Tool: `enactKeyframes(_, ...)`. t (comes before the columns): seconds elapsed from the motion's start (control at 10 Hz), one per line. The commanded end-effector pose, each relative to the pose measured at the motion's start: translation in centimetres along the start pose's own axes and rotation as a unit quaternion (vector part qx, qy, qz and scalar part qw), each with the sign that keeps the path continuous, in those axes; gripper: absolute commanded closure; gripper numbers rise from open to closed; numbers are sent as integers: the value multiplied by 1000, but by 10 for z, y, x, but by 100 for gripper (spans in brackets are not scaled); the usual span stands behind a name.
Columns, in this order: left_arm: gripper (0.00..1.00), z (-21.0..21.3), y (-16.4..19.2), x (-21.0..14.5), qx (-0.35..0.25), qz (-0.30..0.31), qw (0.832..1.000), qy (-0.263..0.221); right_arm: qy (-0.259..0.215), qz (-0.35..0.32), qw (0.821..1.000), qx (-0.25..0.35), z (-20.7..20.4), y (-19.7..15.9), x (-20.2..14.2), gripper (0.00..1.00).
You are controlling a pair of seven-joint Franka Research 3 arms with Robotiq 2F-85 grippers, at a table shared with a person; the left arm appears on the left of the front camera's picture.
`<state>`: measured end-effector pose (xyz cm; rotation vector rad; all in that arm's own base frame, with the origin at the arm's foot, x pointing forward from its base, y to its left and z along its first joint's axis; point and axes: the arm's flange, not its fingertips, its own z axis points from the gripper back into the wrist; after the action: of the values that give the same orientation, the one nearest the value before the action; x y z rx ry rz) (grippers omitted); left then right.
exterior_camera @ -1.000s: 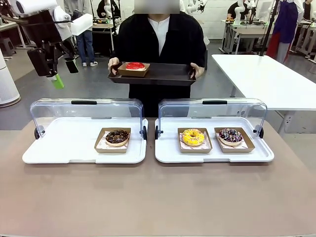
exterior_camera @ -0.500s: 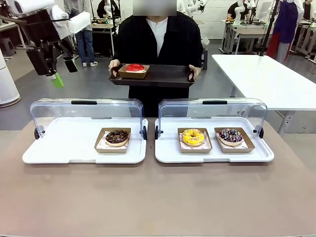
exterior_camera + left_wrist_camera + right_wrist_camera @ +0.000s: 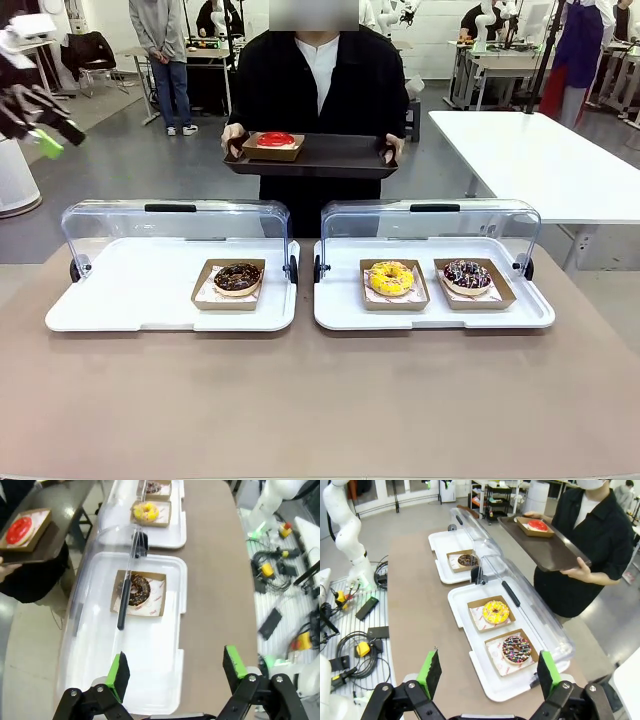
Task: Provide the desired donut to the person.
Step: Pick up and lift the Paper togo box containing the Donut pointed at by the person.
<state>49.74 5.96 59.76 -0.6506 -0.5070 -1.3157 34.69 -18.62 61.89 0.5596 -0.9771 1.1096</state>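
Glossy red donut [image 3: 275, 139] sits in a square card box [image 3: 270, 153] at the 9 o'clock end of the dark tray [image 3: 330, 155] the person [image 3: 320, 80] holds beyond the table [image 3: 300, 400]. Nearer, two white trays under raised clear domes [image 3: 170, 225]: left tray [image 3: 130, 290] has a chocolate donut [image 3: 238, 277]; right tray [image 3: 340, 300], yellow donut [image 3: 391, 277] and sprinkled donut [image 3: 467, 274]. Left gripper [image 3: 176, 665] and right gripper [image 3: 487, 672] hang spread, empty; wrist views add cables [image 3: 342, 655] beside the table

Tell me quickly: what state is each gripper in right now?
Left gripper: open, holding nothing.
Right gripper: open, holding nothing.
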Motion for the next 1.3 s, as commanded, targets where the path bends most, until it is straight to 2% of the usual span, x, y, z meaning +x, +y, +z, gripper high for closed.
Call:
enactKeyframes(0.0, 3, 32, -17, -6, -8, -9, 1000, -24, -7, 3, 1000, 1, -1, 0, 0, 0)
enactKeyframes(0.3, 3, 74, -44, -54, 64, -44, 997, -24, -7, 3, 1000, 1, -1, 0, 0, 0)
enactKeyframes(0.5, 3, 97, -59, -86, 115, -56, 991, -48, -7, 3, 1000, 1, -1, 0, 0, 0)
enactKeyframes(0.8, 3, 97, -57, -118, 123, -27, 990, -65, -7, 3, 1000, 1, -1, 0, 0, 0)
enactKeyframes(1.1, 3, 102, -58, -114, 111, -10, 991, -72, -7, 3, 1000, 1, -1, 0, 0, 0)
enactKeyframes(1.2, 3, 99, -55, -125, 109, -13, 992, -55, -7, 3, 1000, 1, -1, 0, 0, 0)
